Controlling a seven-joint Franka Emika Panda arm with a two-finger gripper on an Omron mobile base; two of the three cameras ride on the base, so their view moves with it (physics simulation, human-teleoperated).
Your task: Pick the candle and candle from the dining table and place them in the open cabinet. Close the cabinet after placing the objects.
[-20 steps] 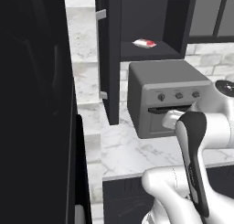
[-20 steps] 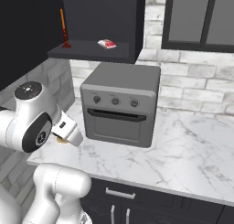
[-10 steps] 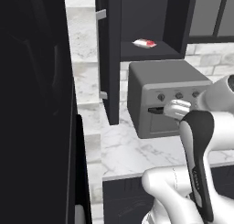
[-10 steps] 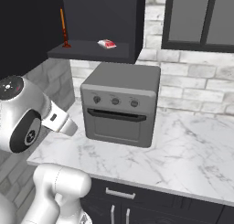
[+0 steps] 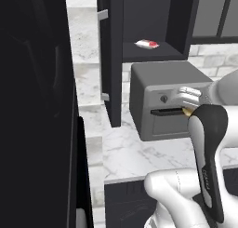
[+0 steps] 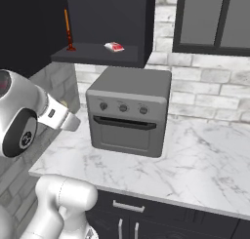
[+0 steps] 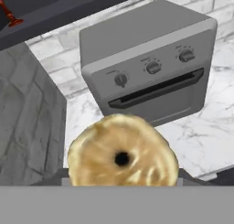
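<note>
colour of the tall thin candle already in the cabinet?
The tall candle is orange-red on a red base, standing on the cabinet shelf; clearest in the right base view.

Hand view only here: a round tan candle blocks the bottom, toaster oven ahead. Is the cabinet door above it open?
Observer: Yes. In the left base view the cabinet door stands swung out, edge-on, left of the toaster oven.
Operator: What's on the shelf?
Observer: A slim red taper candle stands upright at the left end of the shelf. A small red-and-white packet lies to its right.
Operator: Where's my end effector?
Observer: The end effector, holding the tan candle, is in front of the oven's door, below shelf level.
</note>
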